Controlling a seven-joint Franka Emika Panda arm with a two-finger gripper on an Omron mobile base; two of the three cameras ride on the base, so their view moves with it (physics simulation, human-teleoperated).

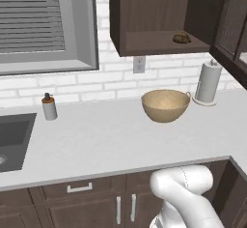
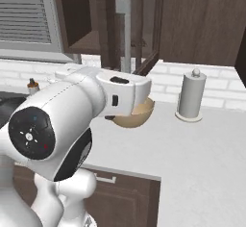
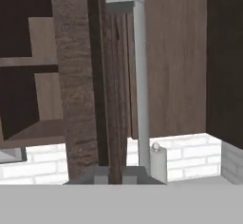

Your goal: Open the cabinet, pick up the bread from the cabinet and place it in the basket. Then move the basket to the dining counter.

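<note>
Dark brown wood grain, matt, covers the cabinet at the upper right of the left base view; its shelf carries a lumpy, rough-crusted bread. The long handle looks like brushed silver metal. Below, the basket shows a smooth, tan, faintly satin surface on a pale, matt tabletop. White painted brick lines the wall; a paper towel roll stands smooth and white. The arm is glossy white plastic.
</note>
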